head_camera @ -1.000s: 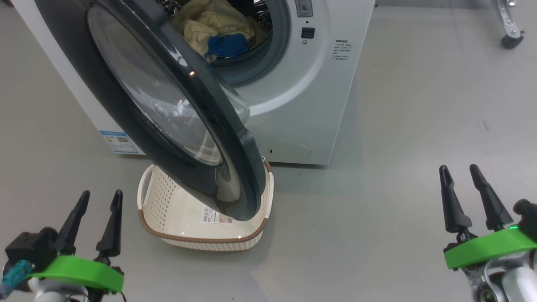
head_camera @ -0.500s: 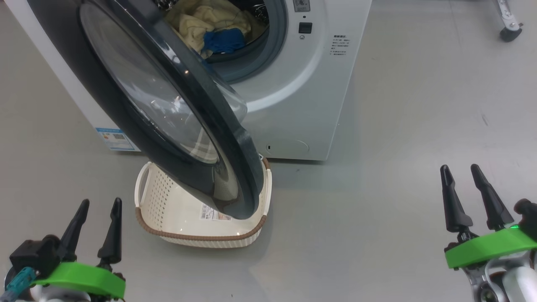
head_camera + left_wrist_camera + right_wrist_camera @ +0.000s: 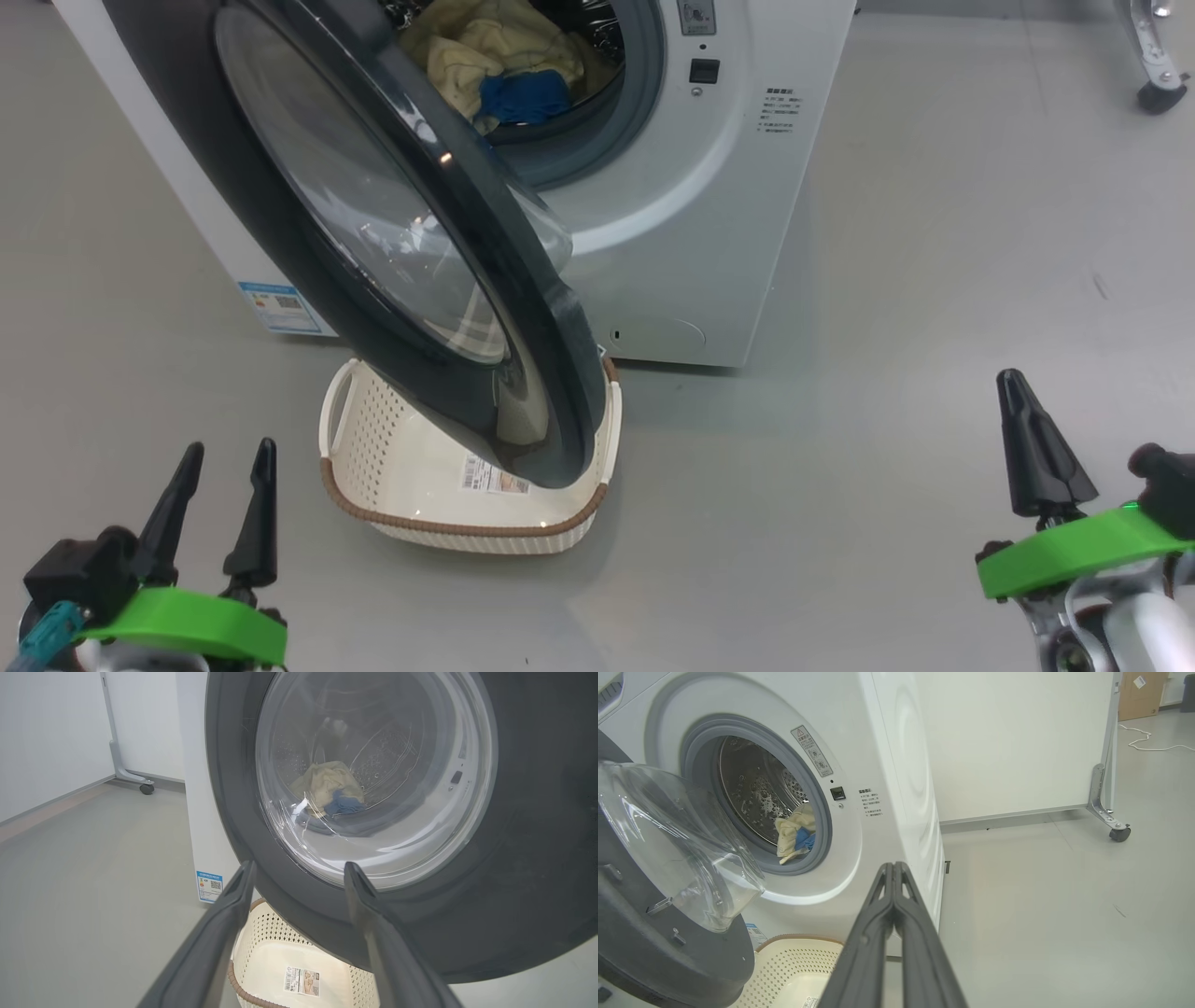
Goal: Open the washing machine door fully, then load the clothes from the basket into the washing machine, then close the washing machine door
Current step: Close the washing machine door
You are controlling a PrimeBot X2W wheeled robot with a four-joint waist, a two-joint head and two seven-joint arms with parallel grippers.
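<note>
**A:** Where is the washing machine, and how does its door stand?

**B:** The white washing machine [image 3: 709, 233] stands on the grey floor [image 3: 887, 373], toward the floor's far side. The washing machine door [image 3: 233, 187] has a black rim and a bulging glass bowl. It is swung out from the left side of the opening, partly open, and its lower edge hangs over the basket.

**A:** And the clothes?

**B:** The clothes [image 3: 495, 56], pale yellow with a blue patch, lie in the drum just behind the grey gasket. The basket [image 3: 373, 439] sits on the floor just in front of the machine's foot, beneath the door. A label sticker [image 3: 495, 478] shows on its bottom.

**A:** What about the robot's grippers?

**B:** The left gripper [image 3: 230, 448] hovers at the near left, short of the basket. Its fingers [image 3: 224, 933] are spread apart, hold nothing, and point at the door's glass. The right gripper [image 3: 1018, 392] hovers over the floor's near right, well apart from the machine. Its fingers [image 3: 873, 924] are pressed together with nothing between them.
</note>
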